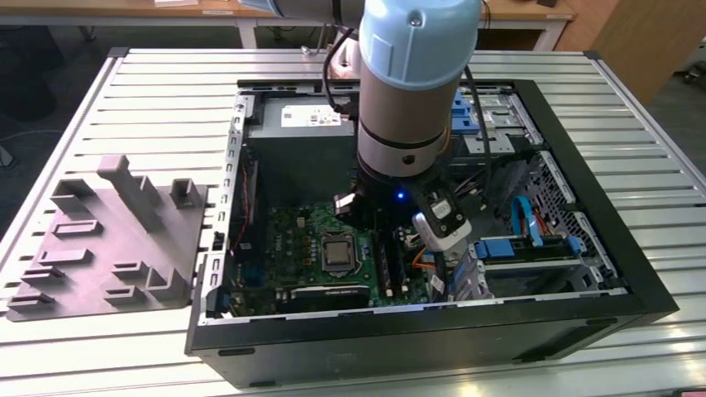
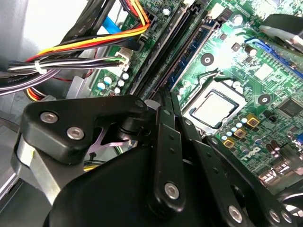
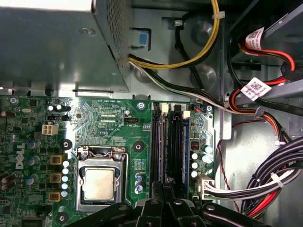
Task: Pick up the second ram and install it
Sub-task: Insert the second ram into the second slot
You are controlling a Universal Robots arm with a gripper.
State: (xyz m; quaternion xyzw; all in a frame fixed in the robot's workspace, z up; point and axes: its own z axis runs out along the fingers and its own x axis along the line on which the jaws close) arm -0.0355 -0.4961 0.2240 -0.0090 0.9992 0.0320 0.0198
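Your claw (image 2: 167,95) has its two fingers drawn close together, almost touching. Its tip sits right at the near end of the black slots (image 2: 158,45). I cannot tell if the fingers pinch anything or just press. The second ram (image 2: 191,59), the thin blue-green stick, stands on its edge in the slot row just past the tip, on the side toward the square silver chip (image 2: 215,109). To me this looks like the push-in step. To do it well, I think you should hold the claw straight up over the stick, push straight down and slowly, and stop if the stick leans. Both ends should sink the same amount. The bundle of cables (image 2: 71,61) lies close on the other side of the slots, so mind it. In the exterior view, take the silver chip as the middle of a clock. The slots are at three o'clock and the arm (image 1: 414,91) stands at one o'clock. The grey holder (image 1: 111,240) sits on the table (image 1: 165,91) at nine o'clock, outside the case (image 1: 419,331).
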